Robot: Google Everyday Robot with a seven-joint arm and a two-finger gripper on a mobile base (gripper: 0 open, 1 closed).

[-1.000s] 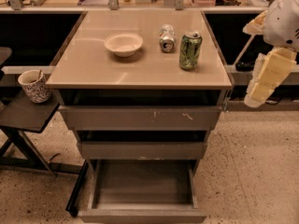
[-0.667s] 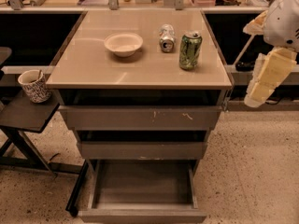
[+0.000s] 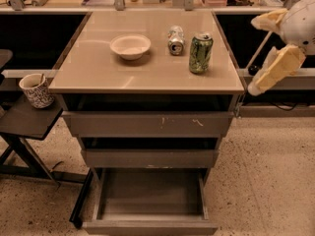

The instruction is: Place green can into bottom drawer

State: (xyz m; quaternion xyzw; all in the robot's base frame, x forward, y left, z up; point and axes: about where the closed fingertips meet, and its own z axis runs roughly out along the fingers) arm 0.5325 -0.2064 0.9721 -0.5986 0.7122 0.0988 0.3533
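Note:
The green can (image 3: 201, 52) stands upright on the cabinet top (image 3: 98, 73), near its right edge. The bottom drawer (image 3: 150, 200) is pulled out and open, and its tray holds nothing. My gripper (image 3: 255, 56) hangs in the air to the right of the cabinet, well above the level of the top and clear of the can. Its two cream fingers (image 3: 276, 69) are spread apart with nothing between them.
A silver-white can (image 3: 175, 40) lies on its side just left of the green can, behind it. A pale bowl (image 3: 130, 46) sits mid-top. The two upper drawers (image 3: 147, 124) stand slightly ajar. A patterned mug (image 3: 36, 90) sits on a low dark side table at left.

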